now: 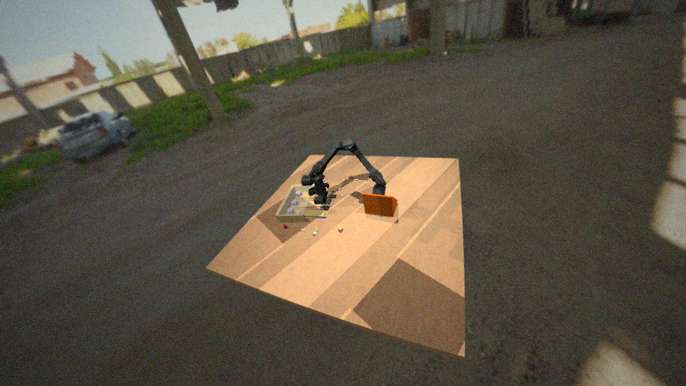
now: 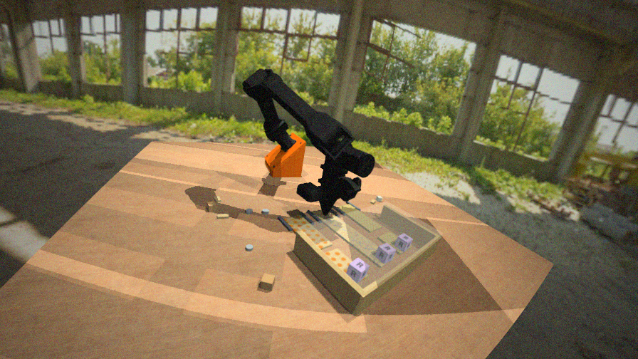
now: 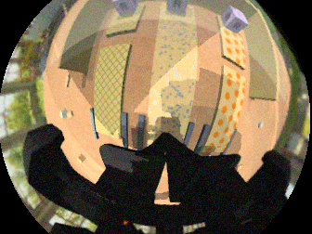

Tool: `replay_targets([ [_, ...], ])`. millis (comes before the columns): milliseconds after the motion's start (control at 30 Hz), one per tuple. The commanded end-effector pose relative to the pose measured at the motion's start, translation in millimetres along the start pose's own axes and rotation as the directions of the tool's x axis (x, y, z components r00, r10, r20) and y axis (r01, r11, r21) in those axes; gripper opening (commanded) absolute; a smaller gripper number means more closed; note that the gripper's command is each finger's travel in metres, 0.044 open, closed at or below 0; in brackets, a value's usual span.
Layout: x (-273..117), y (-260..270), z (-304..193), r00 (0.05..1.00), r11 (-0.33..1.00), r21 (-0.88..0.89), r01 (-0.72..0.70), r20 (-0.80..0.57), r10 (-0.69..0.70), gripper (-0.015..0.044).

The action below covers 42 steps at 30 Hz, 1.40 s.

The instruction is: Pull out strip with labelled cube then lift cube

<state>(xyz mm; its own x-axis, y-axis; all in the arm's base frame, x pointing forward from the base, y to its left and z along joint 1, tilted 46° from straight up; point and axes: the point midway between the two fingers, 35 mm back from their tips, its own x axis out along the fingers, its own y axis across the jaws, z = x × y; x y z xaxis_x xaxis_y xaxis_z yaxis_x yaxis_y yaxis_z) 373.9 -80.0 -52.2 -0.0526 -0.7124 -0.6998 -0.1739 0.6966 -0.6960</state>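
Closed gripper (image 1: 325, 207) (image 2: 327, 213) (image 3: 165, 135) above speckled strip (image 2: 357, 238) (image 3: 174, 70)
The wrist view shows this strip is unbroken, its far end at the middle cube (image 2: 384, 253) (image 3: 176, 6); only the exterior view reads its "R". The pincer is pressed together.

The letter "R" stands on each of the three purple cubes (image 2: 357, 269) (image 3: 235, 19).

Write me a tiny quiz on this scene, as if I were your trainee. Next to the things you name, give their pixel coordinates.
1. True or false: the tool (image 1: 326, 207) (image 2: 326, 213) (image 3: 165, 135) is closed.
2. Which strip is in one piece?
A) the orange-dotted one
B) the speckled one (image 1: 308, 204) (image 2: 357, 241) (image 3: 174, 70)
C) the yellow criss-cross one
3. Fill in: the middle purple cube (image 1: 294, 202) (image 2: 384, 253) (image 3: 176, 6) bears the letter ___.

Key: 1 true; 2 B; 3 R.
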Motion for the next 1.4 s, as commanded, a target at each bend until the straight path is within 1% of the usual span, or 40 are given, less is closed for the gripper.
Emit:
replay_targets([
  [0, 4, -1, -3, 1.000, 1.000, 0.002, 0.003, -0.004, -0.003, 0.0000],
  [1367, 6, 2, -65, 1.000, 1.000, 0.000, 0.003, -0.006, -0.003, 0.0000],
])
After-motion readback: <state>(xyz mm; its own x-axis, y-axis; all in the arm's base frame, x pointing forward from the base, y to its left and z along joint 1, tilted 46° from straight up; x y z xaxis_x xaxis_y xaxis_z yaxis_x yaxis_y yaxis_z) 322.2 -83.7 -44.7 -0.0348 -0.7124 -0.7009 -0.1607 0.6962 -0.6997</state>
